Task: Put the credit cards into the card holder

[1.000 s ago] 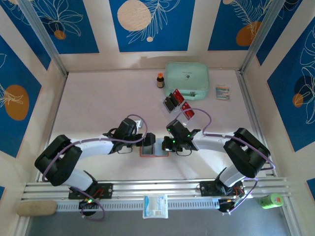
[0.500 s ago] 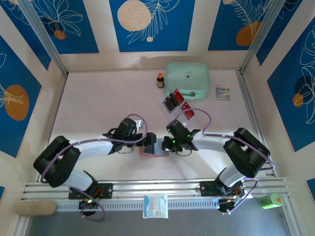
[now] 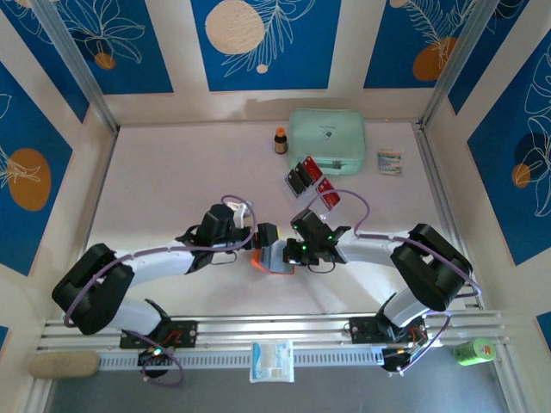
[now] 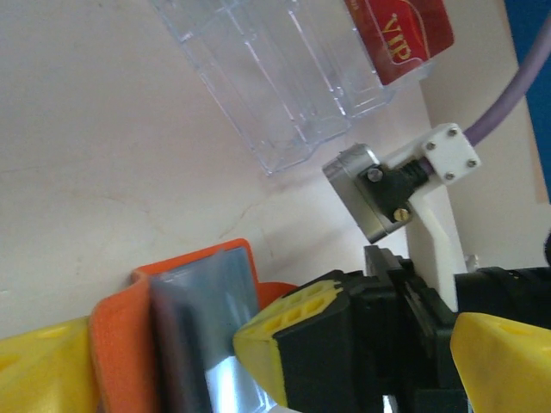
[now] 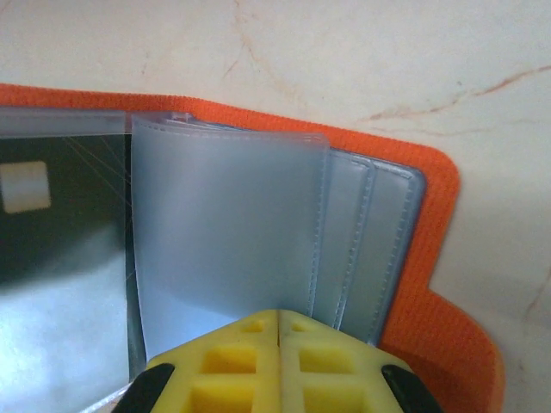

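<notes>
Centrally on bench (image 3: 172,189), orange card holder (image 3: 277,260) lies open btwn both tools. Left tool (image 4: 151,357) spread wide, straddling holder's edge. Right tool (image 5: 277,320) clamped shut at a grey-blue sleeve (image 5: 224,224); pinch unclear. Black card (image 5: 60,198) part-hidden in sleeve, cut off. Red cards (image 4: 400,34) in clear tray (image 4: 284,86).

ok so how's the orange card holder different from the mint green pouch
The card holder is orange and lies open, with its pale grey-blue sleeves showing; the mint green pouch looks closed. In the top view the pouch is clearly the larger of the two. The card holder sits on the near half of the table, while the pouch sits at the far end. Both are squarish with rounded corners.
</notes>
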{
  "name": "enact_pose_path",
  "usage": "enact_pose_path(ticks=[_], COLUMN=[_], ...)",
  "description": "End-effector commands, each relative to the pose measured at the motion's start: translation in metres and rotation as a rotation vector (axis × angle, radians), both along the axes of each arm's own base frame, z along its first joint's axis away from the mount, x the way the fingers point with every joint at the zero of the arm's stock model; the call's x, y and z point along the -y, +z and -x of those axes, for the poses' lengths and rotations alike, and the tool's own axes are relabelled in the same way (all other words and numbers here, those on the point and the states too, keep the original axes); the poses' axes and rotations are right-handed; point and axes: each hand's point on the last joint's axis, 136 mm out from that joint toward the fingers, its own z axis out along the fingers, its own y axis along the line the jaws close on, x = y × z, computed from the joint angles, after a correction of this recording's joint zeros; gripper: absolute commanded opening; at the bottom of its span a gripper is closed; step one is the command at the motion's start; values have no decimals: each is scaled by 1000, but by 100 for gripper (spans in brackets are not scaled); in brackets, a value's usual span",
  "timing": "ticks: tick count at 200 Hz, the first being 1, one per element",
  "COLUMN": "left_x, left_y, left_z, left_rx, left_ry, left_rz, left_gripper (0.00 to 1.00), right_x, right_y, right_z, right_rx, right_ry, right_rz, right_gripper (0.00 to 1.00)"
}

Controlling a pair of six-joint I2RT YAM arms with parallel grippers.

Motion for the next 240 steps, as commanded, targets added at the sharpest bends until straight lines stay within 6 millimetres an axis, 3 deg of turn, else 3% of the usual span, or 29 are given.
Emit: enact_pose_path(ticks=[1, 51, 80, 99, 138, 161, 199, 240], left_x=[7, 12, 11, 9, 7, 8, 8, 9], left_y=[18, 21, 18, 15, 14, 15, 17, 18], left_z=[6, 9, 10, 10, 10, 10, 9, 9], left_rx=[20, 20, 19, 16, 17, 20, 24, 24], left_ry=[-25, -33, -25, -20, -16, -17, -16, -18], left_rz=[79, 103, 95, 88, 81, 84, 85, 82], left_gripper=[100, 100, 100, 100, 100, 100, 100, 100], right_x=[15, 11, 5, 4, 18, 35, 47, 42], right_y=[-22, -14, 13, 33, 58, 56, 42, 26], right_z=[16, 13, 2, -5, -12, -11, -7, -5], right_rx=[-80, -75, -30, 2, 47, 50, 17, -17], right_ry=[-8, -2, 12, 15, -23, -74, -91, -75], right_rz=[66, 48, 16, -5, -22, 6, 38, 54], right_gripper=[0, 0, 0, 6, 12, 15, 41, 45])
